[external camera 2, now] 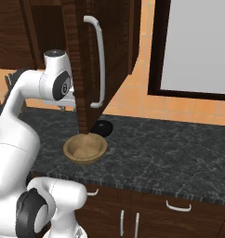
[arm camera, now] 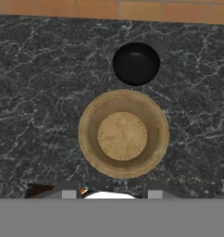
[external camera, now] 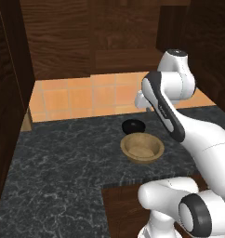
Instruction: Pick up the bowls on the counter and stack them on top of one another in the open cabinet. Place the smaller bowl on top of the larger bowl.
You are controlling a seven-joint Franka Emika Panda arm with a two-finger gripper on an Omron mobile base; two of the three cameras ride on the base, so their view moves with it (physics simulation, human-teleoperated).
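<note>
The larger tan bowl [arm camera: 123, 134] sits upright on the dark marbled counter [arm camera: 35, 92], directly below my gripper [arm camera: 113, 192]. Just beyond it, toward the orange tiled wall, stands the smaller black bowl [arm camera: 136, 64], apart from the tan one. Both fingertips [arm camera: 70, 192] stand apart with nothing between them, so the gripper is open and well above the bowls. From the base, the tan bowl [external camera: 142, 148] [external camera 2: 85, 148] and the black bowl [external camera: 133, 126] [external camera 2: 101, 128] lie between the counter's front edge and the tiled wall. The open cabinet [external camera: 86, 37] hangs above the wall tiles.
The cabinet's open door [external camera 2: 86, 60], with a long pale handle [external camera 2: 99, 60], hangs over the counter right beside my arm and the bowls. A dark side wall [external camera: 7, 93] bounds the counter on the left. A framed window [external camera 2: 198, 46] is at the right.
</note>
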